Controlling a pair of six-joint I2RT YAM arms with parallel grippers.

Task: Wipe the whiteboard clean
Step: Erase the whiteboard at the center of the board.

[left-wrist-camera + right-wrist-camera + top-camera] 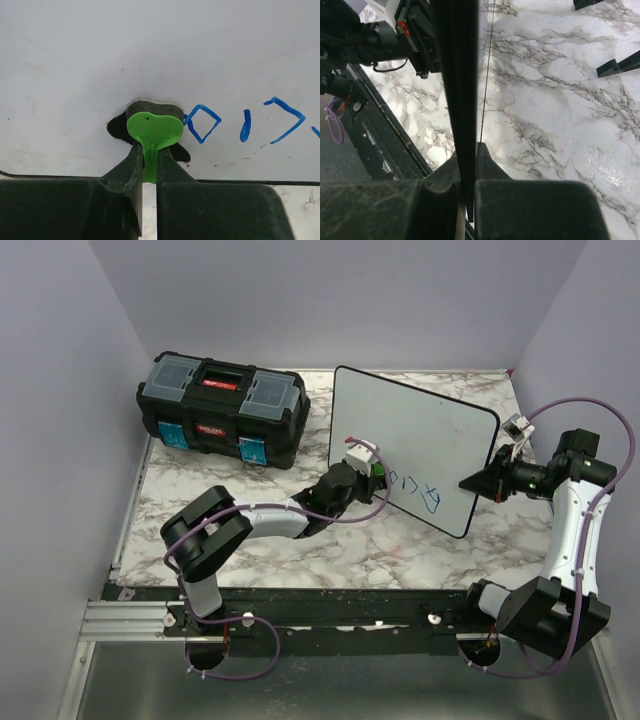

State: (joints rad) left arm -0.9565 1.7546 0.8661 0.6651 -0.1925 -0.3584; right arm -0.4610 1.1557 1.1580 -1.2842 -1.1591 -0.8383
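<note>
The whiteboard [420, 425] stands tilted on the marble table, with blue lettering [422, 496] near its lower edge. My right gripper [487, 480] is shut on its right rim; in the right wrist view the dark rim [457, 75] runs edge-on between that gripper's [470, 160] jaws. My left gripper [375, 472] is shut on the tab of a green eraser [152, 130] with a dark felt pad. The pad is pressed flat against the whiteboard [150, 50], just left of the blue marks [202, 122]. In the left wrist view the left gripper [149, 152] pinches the green tab.
A black toolbox [222, 408] with blue latches sits at the back left of the marble table [330, 550]. Purple-grey walls close in the back and both sides. The black rail [330, 605] carrying the arm bases runs along the near edge.
</note>
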